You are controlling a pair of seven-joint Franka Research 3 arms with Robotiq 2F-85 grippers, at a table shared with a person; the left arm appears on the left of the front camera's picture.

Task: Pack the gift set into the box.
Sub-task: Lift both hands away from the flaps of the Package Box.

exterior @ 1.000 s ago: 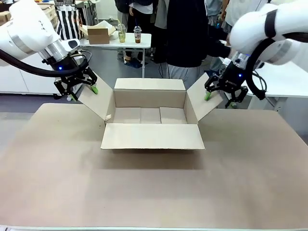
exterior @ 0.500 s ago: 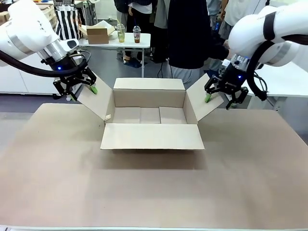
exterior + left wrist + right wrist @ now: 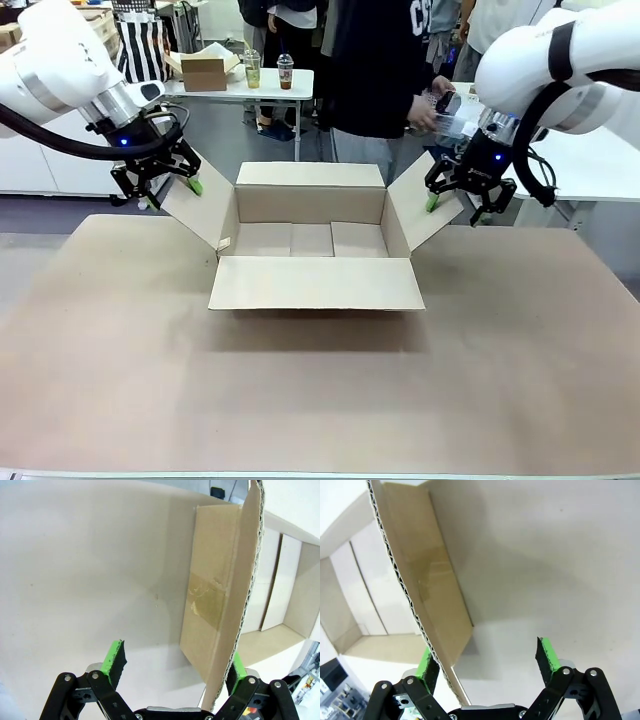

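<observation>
The box, a plain brown carton, sits open at the middle of the desk with all four top flaps spread, the near flap folded down toward the robot, the far flap standing up and the two side flaps angled outward, its inner bottom panels in plain view. The left pincer hangs at the tip of the left side flap, and the right pincer at the tip of the right side flap, each at the far corners of the carton. From the left wrist, the left pincer stands wide, the corrugated edge of the flap passing between its green pads and lying close against one finger, while the other finger is well apart from the cardboard; whether the pad presses the flap cannot be told. From the right wrist the picture mirrors it: the right pincer is spread wide, the flap's edge runs just beside one finger, and the opposite finger is clear of it over the pale desk. Across the desk a person in a dark top stands behind the carton, one hand holding a clear object partly hidden by the right arm.
</observation>
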